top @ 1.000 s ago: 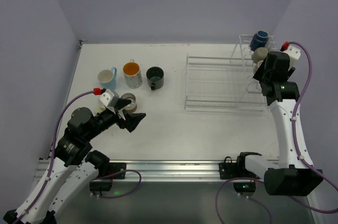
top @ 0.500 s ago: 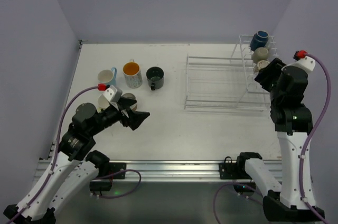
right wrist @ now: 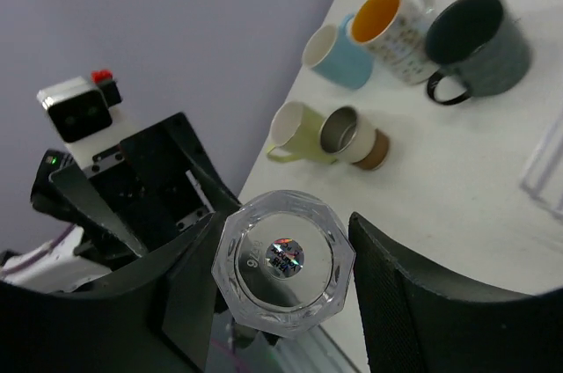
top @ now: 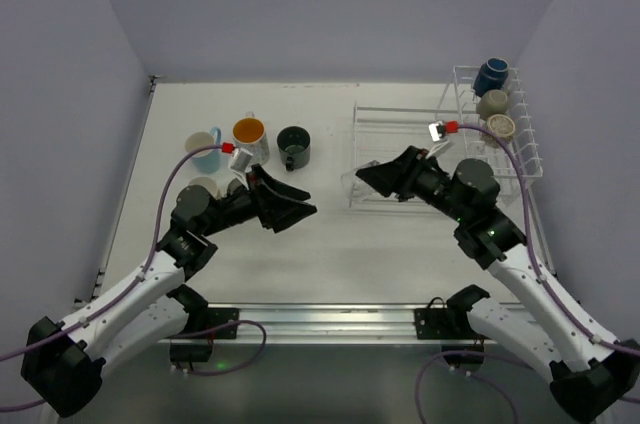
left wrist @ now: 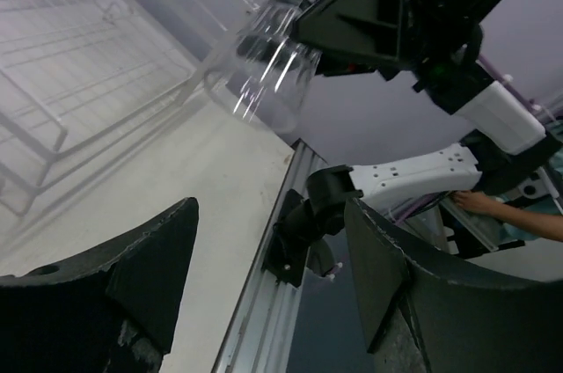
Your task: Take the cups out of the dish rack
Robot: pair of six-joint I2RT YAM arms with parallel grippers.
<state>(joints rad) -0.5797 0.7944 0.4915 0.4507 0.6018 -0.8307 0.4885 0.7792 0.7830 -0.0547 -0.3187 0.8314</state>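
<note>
My right gripper is shut on a clear glass cup and holds it in the air, base toward the wrist, left of the white wire dish rack. The glass also shows in the left wrist view. My left gripper is open and empty, pointing at the glass from a short gap away. A navy cup and two beige cups sit in the rack's upright basket. A light blue cup, an orange-inside patterned mug and a black mug stand on the table.
A pale green cup and a beige-brown cup lie beside each other near the left arm. The rack's low flat grid holds no cups. Walls close the table on left, back and right.
My right arm has swung from the rack's basket leftward over the table with the glass cup in it. My left gripper has moved right toward it.
</note>
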